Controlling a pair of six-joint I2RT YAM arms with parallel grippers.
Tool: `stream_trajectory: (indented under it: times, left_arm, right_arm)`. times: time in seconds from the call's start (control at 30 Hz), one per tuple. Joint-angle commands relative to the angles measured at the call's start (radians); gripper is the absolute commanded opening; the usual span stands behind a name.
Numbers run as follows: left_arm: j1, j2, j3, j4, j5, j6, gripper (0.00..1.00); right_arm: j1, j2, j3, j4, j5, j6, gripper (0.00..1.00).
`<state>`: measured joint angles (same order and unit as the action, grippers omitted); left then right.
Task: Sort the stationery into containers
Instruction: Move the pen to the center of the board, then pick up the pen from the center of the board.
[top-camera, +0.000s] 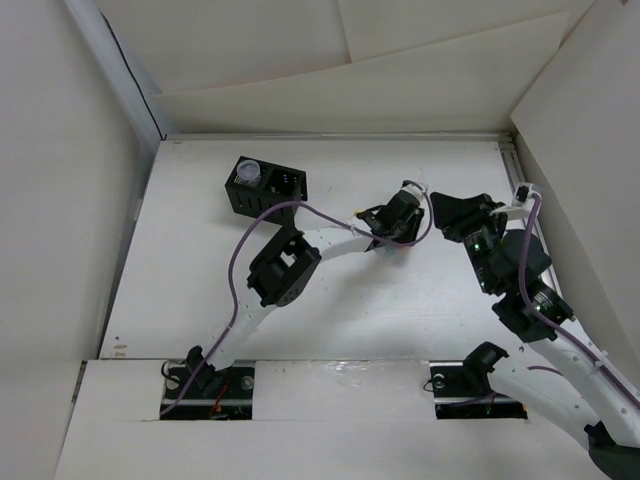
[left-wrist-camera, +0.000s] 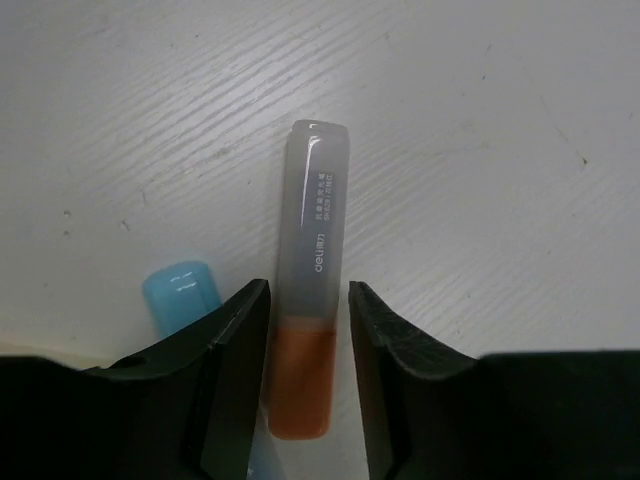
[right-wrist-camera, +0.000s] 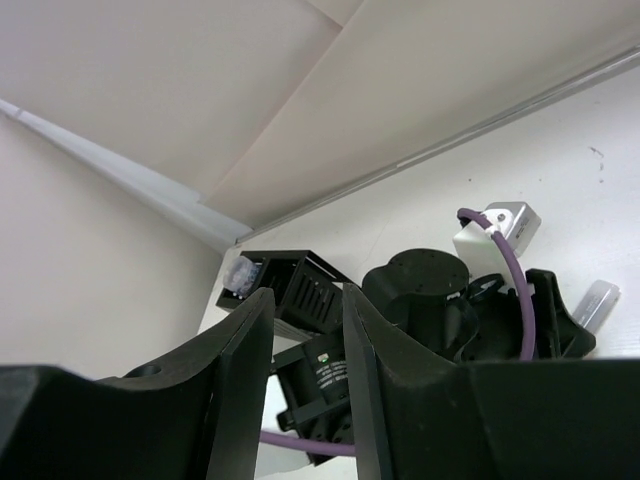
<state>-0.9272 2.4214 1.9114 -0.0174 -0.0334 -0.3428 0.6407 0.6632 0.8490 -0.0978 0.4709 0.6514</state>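
L fingers (left-wrist-camera: 235, 345) spread round 1 orange stick (left-wrist-camera: 312, 250); 1 blue (left-wrist-camera: 180, 295); R fingers (right-wrist-camera: 240, 365) spread, empty

The orange stick (left-wrist-camera: 300, 390) is smooth plastic, its cap (left-wrist-camera: 315, 200) frosted and translucent; the light blue stick (left-wrist-camera: 180, 295) is glossy. The bench (left-wrist-camera: 500, 150) looks matt, faintly streaked; the left tool (left-wrist-camera: 308, 288), matt grained black plastic.

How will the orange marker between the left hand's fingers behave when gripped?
Likely stiff and light: the orange marker looks like a small hard-plastic stick. Its glossy cap shows a glare, so it may slip. It seems flat-sided, so probably won't roll on the table.
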Motion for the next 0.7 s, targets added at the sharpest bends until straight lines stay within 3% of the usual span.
stream_trajectory:
  times: [0.0,0.1,0.27,0.67]
  left_arm:
    - [-0.036,-0.099,-0.045,-0.009,-0.083,-0.033,0.37]
    - [-0.064,-0.099,-0.026,-0.050,-0.134,-0.033,0.51]
    - [-0.064,-0.077,0.029,-0.085,-0.163,-0.033,0.60]
    - [-0.064,0.077,0.297,-0.203,-0.195,0.054,0.66]
  right_arm:
    - [-0.006,-0.005,0.039,0.017,-0.012,-0.015,0.40]
    - [-0.006,-0.005,0.039,0.017,-0.012,-0.015,0.41]
    - [-0.006,-0.005,0.039,0.017,-0.021,-0.015,0.41]
    - [-0.006,0.015,0.039,0.017,-0.021,-0.015,0.41]
